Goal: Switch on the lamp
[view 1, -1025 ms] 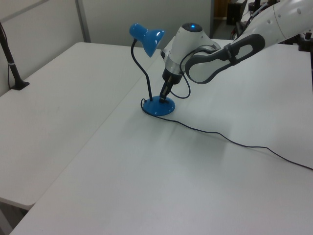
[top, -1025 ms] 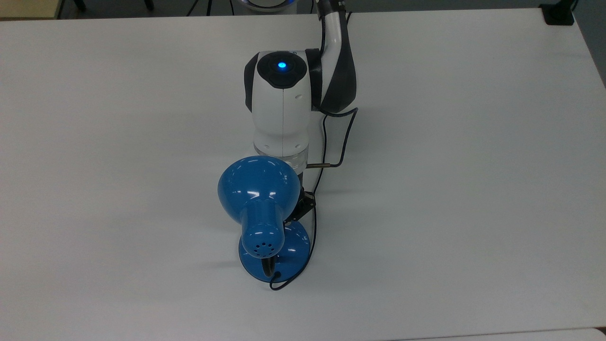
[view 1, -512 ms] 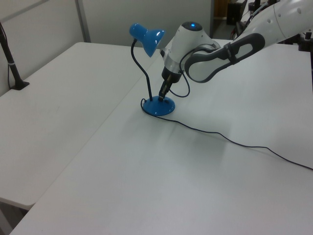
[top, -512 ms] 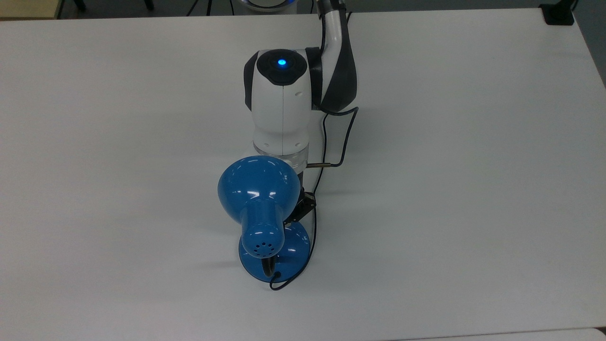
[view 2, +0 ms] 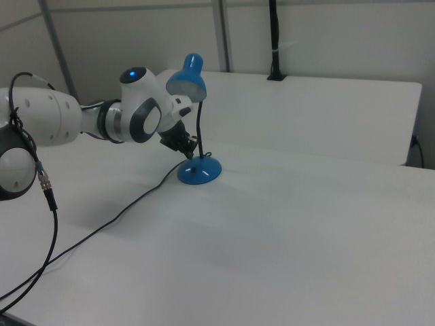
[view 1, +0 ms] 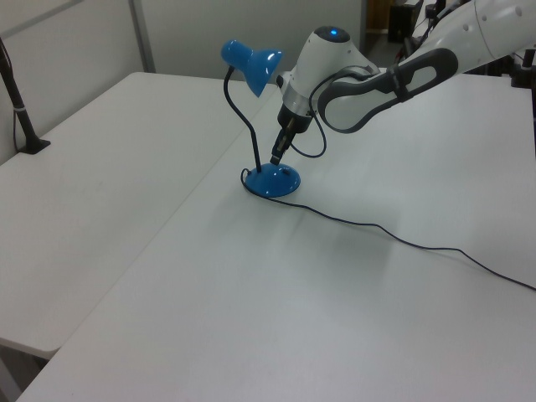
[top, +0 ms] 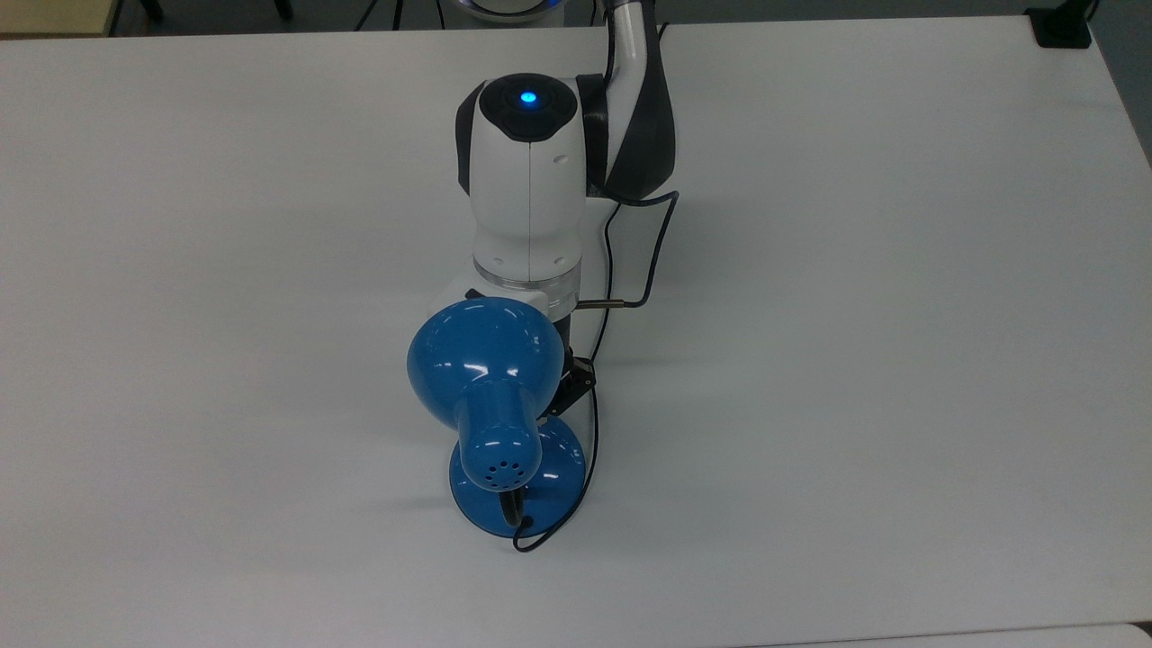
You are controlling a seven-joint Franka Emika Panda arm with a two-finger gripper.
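Currently we see the lamp (view 1: 270, 180) standing upright on the white worktop (view 1: 335, 293), its cord (view 1: 402, 243) trailing off across the surface. Our gripper (view 1: 275, 158) hangs just above the round blue base, under the shade; it is together.
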